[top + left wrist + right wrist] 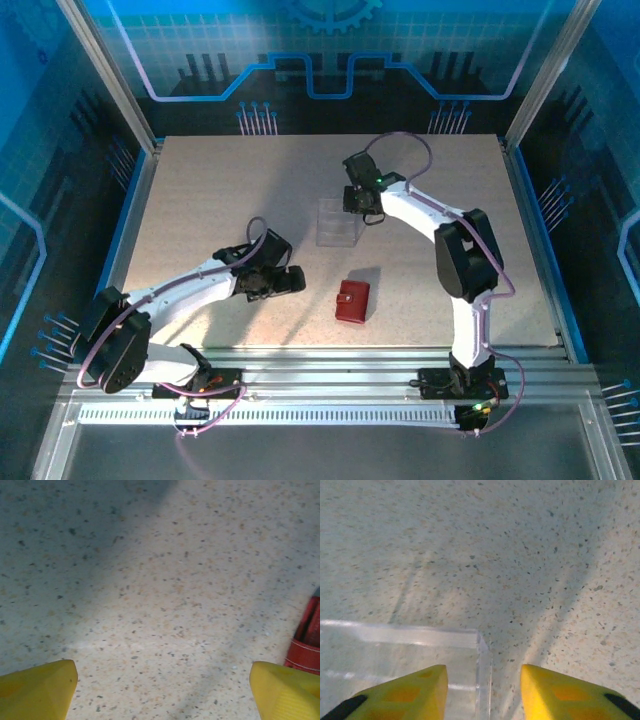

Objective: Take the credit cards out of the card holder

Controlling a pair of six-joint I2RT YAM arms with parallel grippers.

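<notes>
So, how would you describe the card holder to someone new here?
On the speckled beige table, look near the front edge, around the middle. The card holder lies there, closed: small and red, unlike the clear box behind it.

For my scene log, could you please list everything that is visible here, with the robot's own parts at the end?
card holder: one, red, closed, on the table near the front centre.
clear plastic box: one, transparent, mid-table, beyond the card holder.
table: one, speckled beige, under everything.
left gripper: one, yellow fingers, open, low over the table, left of the card holder.
right gripper: one, yellow fingers, open, above one edge of the clear plastic box.
</notes>
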